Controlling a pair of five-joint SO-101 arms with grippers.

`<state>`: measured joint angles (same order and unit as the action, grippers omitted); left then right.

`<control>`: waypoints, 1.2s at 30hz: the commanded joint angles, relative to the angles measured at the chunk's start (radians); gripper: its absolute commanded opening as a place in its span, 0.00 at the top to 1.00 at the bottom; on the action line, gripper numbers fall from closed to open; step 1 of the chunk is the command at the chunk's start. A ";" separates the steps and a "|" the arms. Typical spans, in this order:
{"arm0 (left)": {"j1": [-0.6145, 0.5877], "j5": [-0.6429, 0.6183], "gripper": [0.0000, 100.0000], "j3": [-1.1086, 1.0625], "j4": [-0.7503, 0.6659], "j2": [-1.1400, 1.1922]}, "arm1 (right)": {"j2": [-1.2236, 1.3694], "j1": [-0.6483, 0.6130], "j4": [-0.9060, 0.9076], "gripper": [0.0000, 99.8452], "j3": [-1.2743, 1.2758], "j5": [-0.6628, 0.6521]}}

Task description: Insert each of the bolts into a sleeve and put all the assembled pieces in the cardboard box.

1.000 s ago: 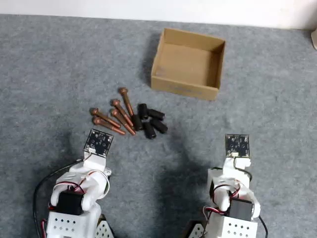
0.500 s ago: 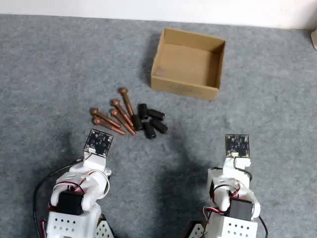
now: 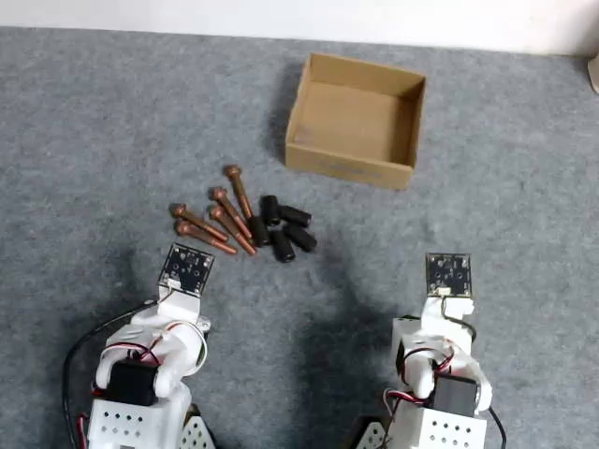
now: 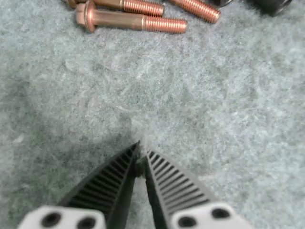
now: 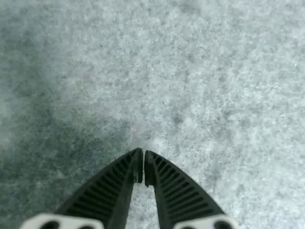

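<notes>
Several copper bolts (image 3: 215, 222) lie fanned out on the grey carpet left of centre, with several black sleeves (image 3: 284, 229) touching them on their right. The open cardboard box (image 3: 356, 120) stands empty at the back. My left gripper (image 4: 142, 155) is shut with nothing in it, hovering over bare carpet a little short of the nearest bolt (image 4: 129, 20). My right gripper (image 5: 141, 157) is also shut and empty over plain carpet at the front right. Both arms (image 3: 150, 360) (image 3: 440, 365) sit folded near the front edge.
Grey carpet (image 3: 112, 122) covers the whole table. A white wall strip runs along the back. A pale object's edge (image 3: 594, 73) pokes in at the far right.
</notes>
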<state>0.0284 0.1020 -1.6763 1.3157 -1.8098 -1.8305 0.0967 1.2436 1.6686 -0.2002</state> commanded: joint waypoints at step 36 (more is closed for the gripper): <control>-0.325 0.161 0.99 0.182 -0.193 -0.013 | -0.007 0.133 0.012 0.99 0.061 0.005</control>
<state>-0.1204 0.1972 -1.6256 1.1991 -1.8098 -1.8305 0.1366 1.2436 1.6686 -0.2002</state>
